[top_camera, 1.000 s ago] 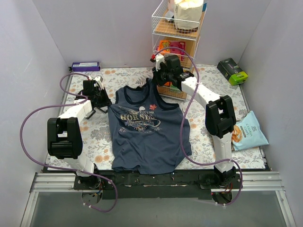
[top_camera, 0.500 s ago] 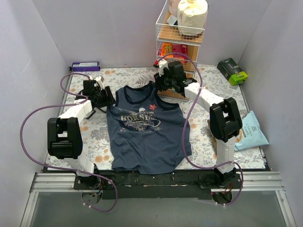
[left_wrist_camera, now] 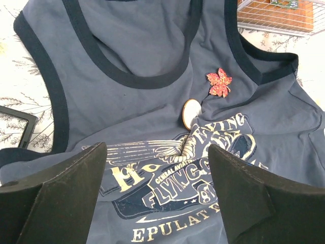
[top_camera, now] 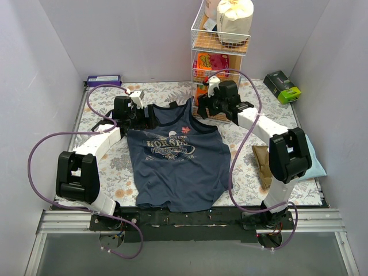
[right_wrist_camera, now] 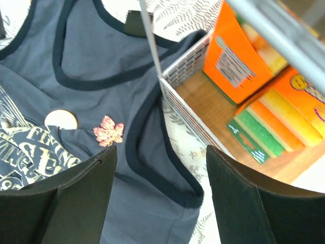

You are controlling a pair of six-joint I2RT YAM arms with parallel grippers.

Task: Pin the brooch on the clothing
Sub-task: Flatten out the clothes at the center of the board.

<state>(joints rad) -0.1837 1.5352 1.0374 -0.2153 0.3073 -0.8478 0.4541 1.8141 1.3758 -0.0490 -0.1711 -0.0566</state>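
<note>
We see the tank top (top_camera: 175, 167) flat on the tabletop (top_camera: 118, 168), the leaf brooch (left_wrist_camera: 219, 83) on the right of its chest. Our left claw (left_wrist_camera: 156, 162) and right claw (right_wrist_camera: 160, 168) gape wide, empty, over its far end.

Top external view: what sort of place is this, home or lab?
Probably a staged lab booth, not a home: plain walls box in a floral-cloth table, the left arm and right arm are bolted to a metal rail, and a wire rack holds packaged goods.
</note>
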